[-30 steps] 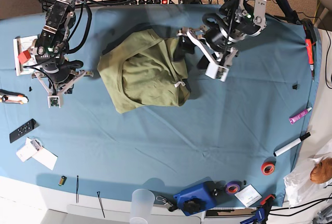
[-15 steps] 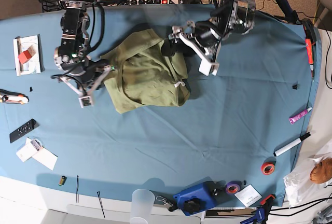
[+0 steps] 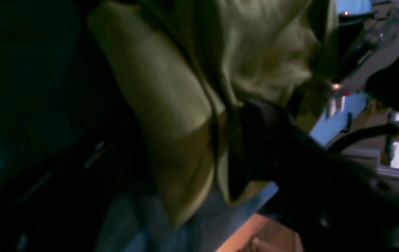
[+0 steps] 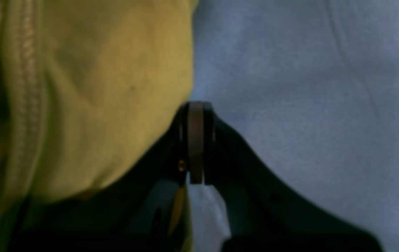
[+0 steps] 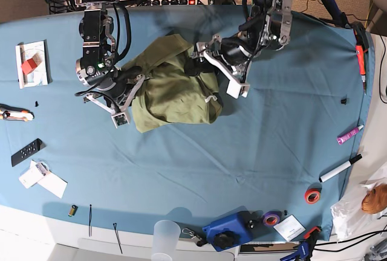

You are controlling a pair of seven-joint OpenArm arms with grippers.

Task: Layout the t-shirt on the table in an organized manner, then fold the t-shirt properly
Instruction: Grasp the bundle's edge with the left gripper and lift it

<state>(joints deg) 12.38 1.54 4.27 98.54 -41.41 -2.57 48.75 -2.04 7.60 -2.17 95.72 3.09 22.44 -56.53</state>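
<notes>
The olive-green t-shirt (image 5: 172, 89) lies crumpled on the blue table (image 5: 254, 146), left of centre at the back. My right gripper (image 5: 130, 83) is at the shirt's left edge. In the right wrist view the gripper (image 4: 195, 140) has its jaws shut at the edge of the shirt (image 4: 90, 94), which fills the left half. My left gripper (image 5: 211, 67) is over the shirt's upper right part. In the dark, blurred left wrist view the gripper (image 3: 178, 147) has its jaws apart with a fold of the shirt (image 3: 171, 105) between them.
A white card with a red block (image 5: 33, 63), a remote (image 5: 27, 151) and papers (image 5: 43, 179) lie at the left. A clear cup (image 5: 166, 237), a blue object (image 5: 227, 231), tape rolls (image 5: 311, 196) and markers (image 5: 340, 167) lie along the front and right edges.
My right arm has moved from the far left to the shirt's left edge and its jaws have stayed shut. My left gripper has moved left and down onto the shirt's upper right part.
</notes>
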